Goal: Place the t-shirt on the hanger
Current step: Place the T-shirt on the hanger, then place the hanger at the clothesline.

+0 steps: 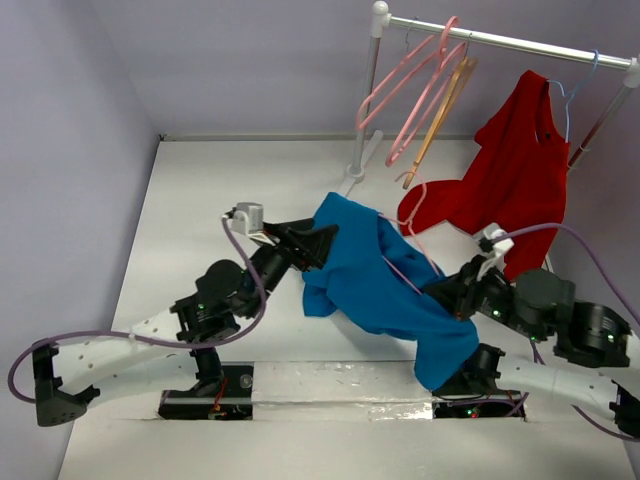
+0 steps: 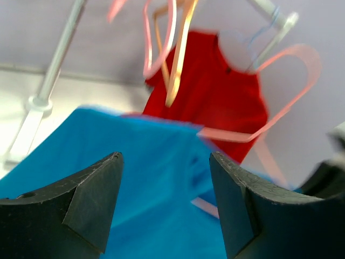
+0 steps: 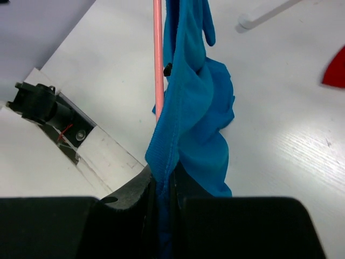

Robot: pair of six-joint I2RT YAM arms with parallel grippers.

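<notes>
T-shirt (image 3: pixel 197 108) sits pinched in right claw (image 3: pixel 164 186), left claw (image 2: pixel 164 189) parted beside it.

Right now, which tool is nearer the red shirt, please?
Right: the right tool sits close by the red shirt; the left tool is across the blue shirt.

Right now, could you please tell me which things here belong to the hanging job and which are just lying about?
Job: t-shirt, hanger, rail, right gripper clamping the t-shirt.
Lying about: red garment, spare pink hangers, wooden hanger.
</notes>
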